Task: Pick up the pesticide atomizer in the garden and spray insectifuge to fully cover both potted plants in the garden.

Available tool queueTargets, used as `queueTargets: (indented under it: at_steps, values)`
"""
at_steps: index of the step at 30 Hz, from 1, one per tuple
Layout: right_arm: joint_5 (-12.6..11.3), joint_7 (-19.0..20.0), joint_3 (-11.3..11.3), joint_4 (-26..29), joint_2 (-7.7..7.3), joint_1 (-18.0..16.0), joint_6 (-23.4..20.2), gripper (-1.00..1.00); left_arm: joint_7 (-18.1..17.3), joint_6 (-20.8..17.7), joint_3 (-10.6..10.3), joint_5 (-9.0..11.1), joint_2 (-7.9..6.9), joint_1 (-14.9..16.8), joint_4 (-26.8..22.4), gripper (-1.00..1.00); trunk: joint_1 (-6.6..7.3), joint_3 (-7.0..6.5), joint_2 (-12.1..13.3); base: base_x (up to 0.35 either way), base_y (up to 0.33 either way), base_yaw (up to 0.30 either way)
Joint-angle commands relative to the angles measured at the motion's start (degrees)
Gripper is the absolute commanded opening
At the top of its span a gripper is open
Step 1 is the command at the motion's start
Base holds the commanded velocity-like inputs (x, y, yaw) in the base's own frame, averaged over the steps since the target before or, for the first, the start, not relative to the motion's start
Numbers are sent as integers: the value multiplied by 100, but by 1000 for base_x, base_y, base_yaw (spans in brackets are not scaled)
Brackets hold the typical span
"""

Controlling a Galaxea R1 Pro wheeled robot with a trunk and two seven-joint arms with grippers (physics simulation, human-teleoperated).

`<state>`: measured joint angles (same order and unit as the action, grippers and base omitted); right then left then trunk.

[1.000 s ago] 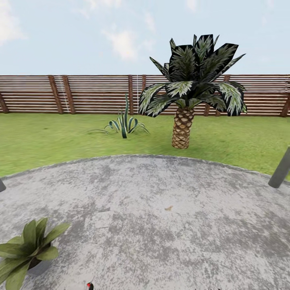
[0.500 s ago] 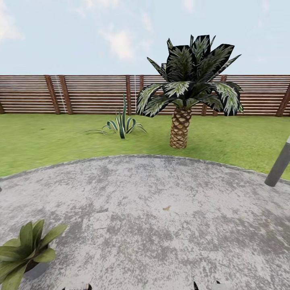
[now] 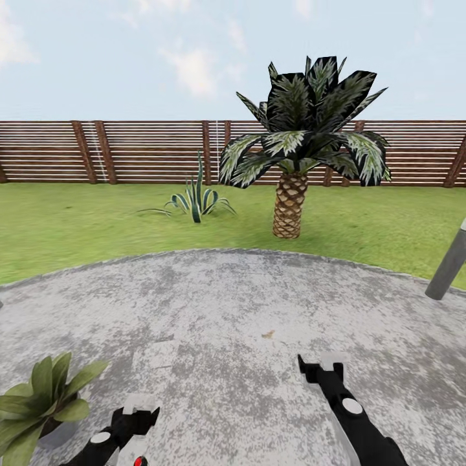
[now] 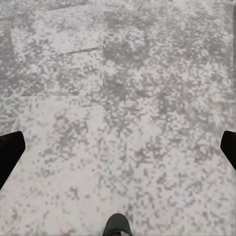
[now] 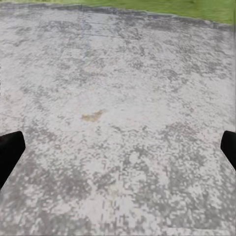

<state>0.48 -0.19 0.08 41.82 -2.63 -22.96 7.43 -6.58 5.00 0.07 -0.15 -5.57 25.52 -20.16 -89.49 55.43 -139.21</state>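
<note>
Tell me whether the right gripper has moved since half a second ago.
Yes. The right gripper has risen into the head view from the bottom edge, now well up over the paved patio toward the small brown speck, which stayed put.

Potted plant (image 3: 40,401) at patio (image 3: 233,304) edge, left of left gripper (image 3: 139,414).

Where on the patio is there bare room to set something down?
The patio is bare between the left tool, the right tool and the lawn. The only crowding is the potted plant beside the left tool.
</note>
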Motion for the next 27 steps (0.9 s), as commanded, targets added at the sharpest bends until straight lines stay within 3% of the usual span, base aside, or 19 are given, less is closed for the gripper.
queueTargets:
  at_steps: [1,4,7,10,19,27]
  values:
    - [5,6,1,-1,-2,-55,2,100,-25,18,-6,-6,-1,17,7,100,1,5,-2,0,0,0]
    - [1,40,-14,-4,-18,-123,-12,100,-33,36,-126,-172,-3,4,19,100,1,5,-2,0,0,0]
    - [-8,52,-17,-57,-27,-142,-1,100,-35,74,-339,-609,10,-16,53,100,1,5,-2,0,0,0]
    - [6,53,4,-80,-26,-146,3,100,-36,76,-368,-756,8,-13,64,100,-21,23,-42,0,0,0]
    - [25,49,10,-86,-36,-146,4,100,-36,26,-325,-773,31,75,49,100,-218,185,-403,0,0,0]
    - [20,45,27,-91,-27,-139,5,100,-36,70,-312,-760,38,71,64,100,-239,362,-414,0,0,0]
